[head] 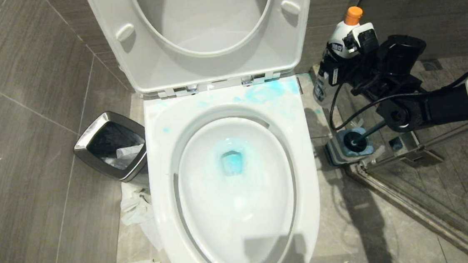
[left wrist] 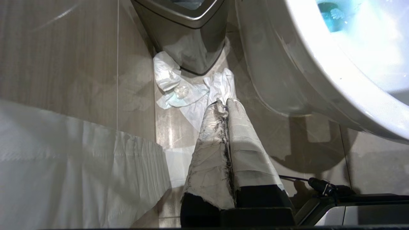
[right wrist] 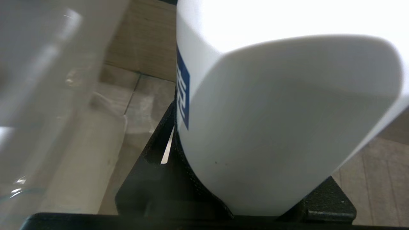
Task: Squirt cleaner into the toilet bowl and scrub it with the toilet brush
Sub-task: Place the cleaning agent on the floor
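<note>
Porcelain fills most of the head view: the toilet bowl [head: 233, 181] sits with its seat and lid [head: 205, 29] tipped up against the wall, which leaves the whole inner surface open for pouring and scrubbing. Cleaner [head: 232, 161] has pooled turquoise at the bottom of the bowl, and paler blue smears lie on the flat rim near the hinges, so the squirting step looks done or nearly done.

To the left of the bowl stands a chrome-rimmed waste bin [head: 110, 145] with crumpled tissue [head: 137, 208] on the floor tiles [head: 20, 123] beside it; neither is part of the job.

On the right side, the right arm reaches out over the floor beside the bowl, and the right gripper [head: 339, 62] clamps the white cleaner bottle [head: 345, 30] by its body, orange cap up. The right wrist view shows the white bottle wall pressed between the black pads, so the grip is firm. Holding it upright and away from the bowl suggests it is being carried off to be set down near the wall.

Just below that arm, the toilet brush [head: 356, 140] rests head-down in its square blue-grey stand [head: 344, 152], close to the glass door rail and untouched. Scrubbing is not yet begun.

The left gripper [left wrist: 225, 103] hangs low beside the bowl's outer wall, its paper-wrapped fingers pressed together and empty, parked out of the way.
</note>
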Controlling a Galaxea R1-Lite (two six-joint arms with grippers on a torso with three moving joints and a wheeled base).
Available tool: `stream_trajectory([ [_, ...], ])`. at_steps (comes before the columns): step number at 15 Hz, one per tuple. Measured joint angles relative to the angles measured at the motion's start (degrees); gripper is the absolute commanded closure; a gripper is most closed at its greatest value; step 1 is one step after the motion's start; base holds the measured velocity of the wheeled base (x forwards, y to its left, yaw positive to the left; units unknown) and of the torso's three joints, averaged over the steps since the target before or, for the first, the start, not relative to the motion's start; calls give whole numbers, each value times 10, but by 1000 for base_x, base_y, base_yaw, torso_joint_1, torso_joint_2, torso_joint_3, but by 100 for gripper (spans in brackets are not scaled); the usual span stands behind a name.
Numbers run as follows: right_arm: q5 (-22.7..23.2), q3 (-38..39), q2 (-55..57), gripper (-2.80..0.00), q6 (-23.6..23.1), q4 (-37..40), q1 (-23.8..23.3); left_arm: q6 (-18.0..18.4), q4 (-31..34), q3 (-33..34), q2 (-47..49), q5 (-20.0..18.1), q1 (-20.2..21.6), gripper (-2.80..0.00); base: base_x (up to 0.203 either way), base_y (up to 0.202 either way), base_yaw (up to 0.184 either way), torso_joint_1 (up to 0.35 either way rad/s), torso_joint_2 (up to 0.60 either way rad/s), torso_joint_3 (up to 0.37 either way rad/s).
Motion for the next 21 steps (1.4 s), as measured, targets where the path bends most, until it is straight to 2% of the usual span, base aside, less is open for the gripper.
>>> stream_trajectory([
  [5, 18, -97, 38, 0, 0, -3, 1, 0, -2, 0, 0, 0, 0, 0, 0, 0, 0, 2, 5, -196],
  [11, 21, -119, 65, 0, 0, -20, 24, 1, -2, 0, 0, 0, 0, 0, 0, 0, 0, 4, 4, -196],
  [14, 37, -164, 78, 0, -1, -21, 35, 0, -2, 0, 0, 0, 0, 0, 0, 0, 0, 3, 0, -195],
  [21, 57, -194, 91, 0, -11, -26, 37, 0, -2, 0, 0, 0, 0, 0, 0, 0, 0, 2, 2, -198],
])
